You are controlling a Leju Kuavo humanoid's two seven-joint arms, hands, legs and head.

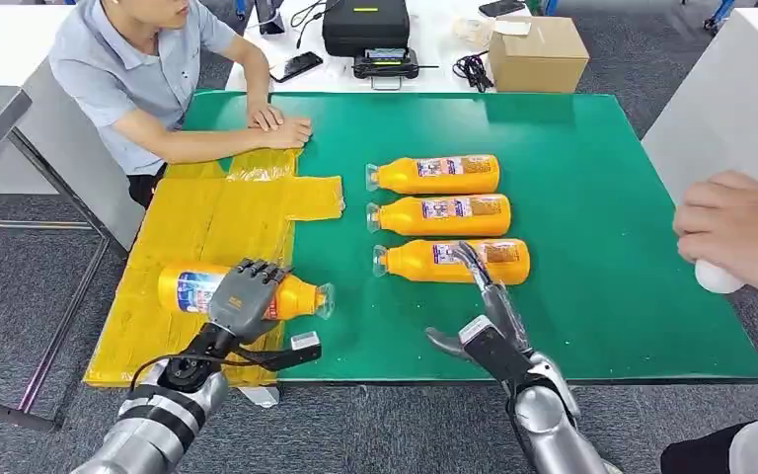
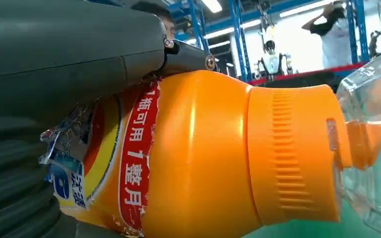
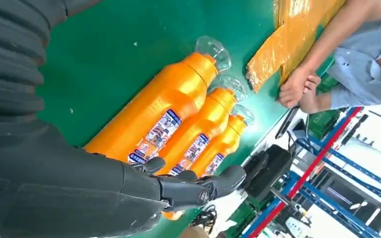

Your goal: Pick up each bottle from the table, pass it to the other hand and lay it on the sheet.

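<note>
Bottle (image 1: 242,292) is held above the yellow sheet (image 1: 207,222) by the left hand (image 1: 245,296), whose fingers wrap its labelled body. Rigid, smooth plastic, probably slippery: grip mid-label. Right hand (image 1: 484,316) hovers with fingers spread, empty, fingertips over the nearest of three bottles (image 1: 451,261).

Bright, even overhead light, soft shadows; the left wrist close-up is slightly blurred.
</note>
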